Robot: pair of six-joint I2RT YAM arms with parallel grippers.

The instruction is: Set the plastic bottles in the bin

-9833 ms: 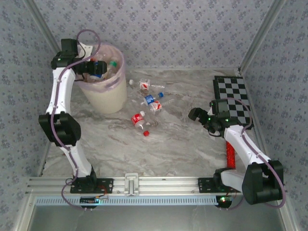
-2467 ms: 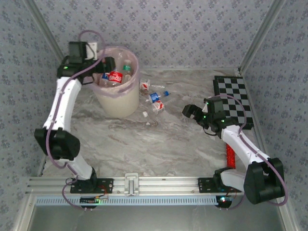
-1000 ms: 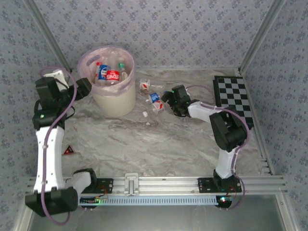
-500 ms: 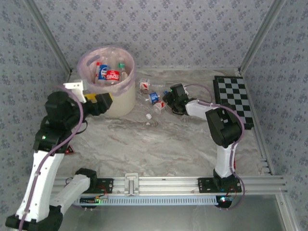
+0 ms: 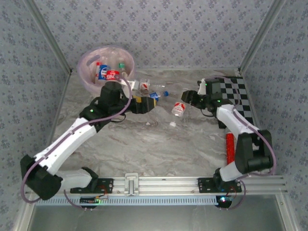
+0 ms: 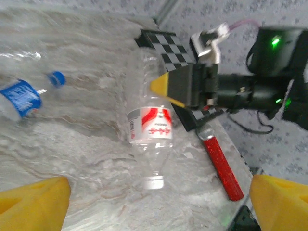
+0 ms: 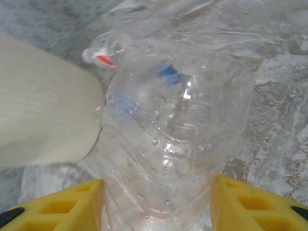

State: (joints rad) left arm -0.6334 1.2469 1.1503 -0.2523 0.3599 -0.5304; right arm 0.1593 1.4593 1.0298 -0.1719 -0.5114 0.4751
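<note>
Gripping 1 bottle [image 5: 179, 109] w/ R hand [image 5: 186, 102], L hand [image 5: 146, 104] wide open, 2 loose bottles [image 5: 156, 96]

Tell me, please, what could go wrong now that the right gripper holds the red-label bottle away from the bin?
1. The right gripper pinches the red-label bottle near its base end, cap hanging down; the thin plastic may slip out or swing.
2. The left arm lies between that bottle and the bin; carrying across may hit it, the open left gripper, or the blue-label bottle.
</note>
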